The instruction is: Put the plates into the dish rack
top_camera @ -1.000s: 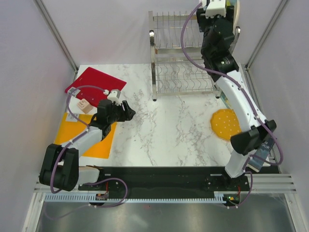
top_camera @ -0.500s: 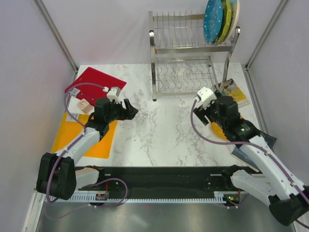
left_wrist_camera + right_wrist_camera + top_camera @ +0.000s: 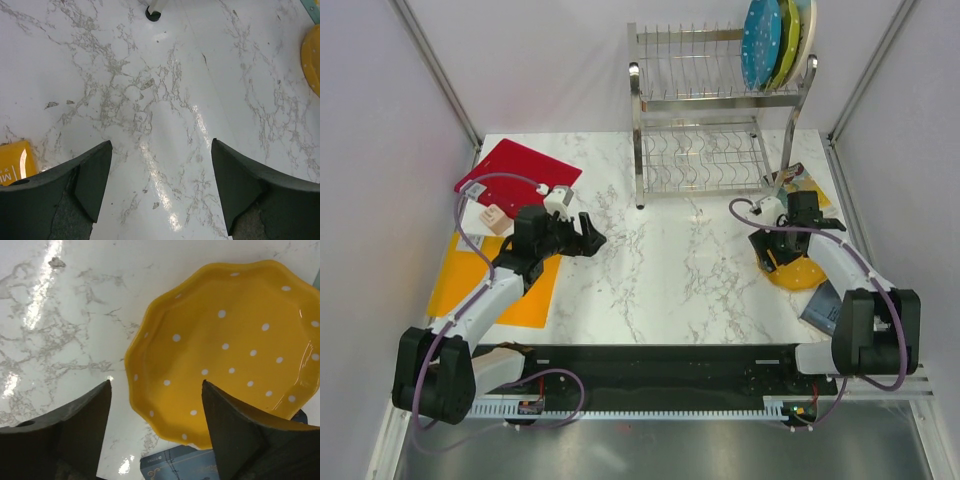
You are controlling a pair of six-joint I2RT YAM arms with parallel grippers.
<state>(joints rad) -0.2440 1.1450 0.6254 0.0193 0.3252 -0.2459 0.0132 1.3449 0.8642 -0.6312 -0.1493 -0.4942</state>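
Observation:
The dish rack point(image 3: 720, 110) stands at the back of the marble table. A blue dotted plate point(image 3: 760, 45), a lime-green plate point(image 3: 785, 50) and a cream plate point(image 3: 807, 30) stand upright at the right end of its top tier. The orange dotted plate point(image 3: 798, 272) lies flat on the table at the right. My right gripper point(image 3: 775, 252) is open just above the plate's left rim; in the right wrist view point(image 3: 156, 390) the rim of the orange plate point(image 3: 230, 345) lies between the jaws. My left gripper point(image 3: 592, 236) is open and empty over bare marble point(image 3: 161, 150).
A red square board point(image 3: 520, 165), a white block point(image 3: 490, 218) and a flat orange mat point(image 3: 455, 280) lie at the left. A booklet point(image 3: 805, 185) lies by the rack's right leg. A grey-blue book point(image 3: 825, 305) lies under the orange plate's near edge point(image 3: 180, 465).
My right arm came down from the rack's top tier to the orange plate on the table. The left gripper shifted slightly to the right.

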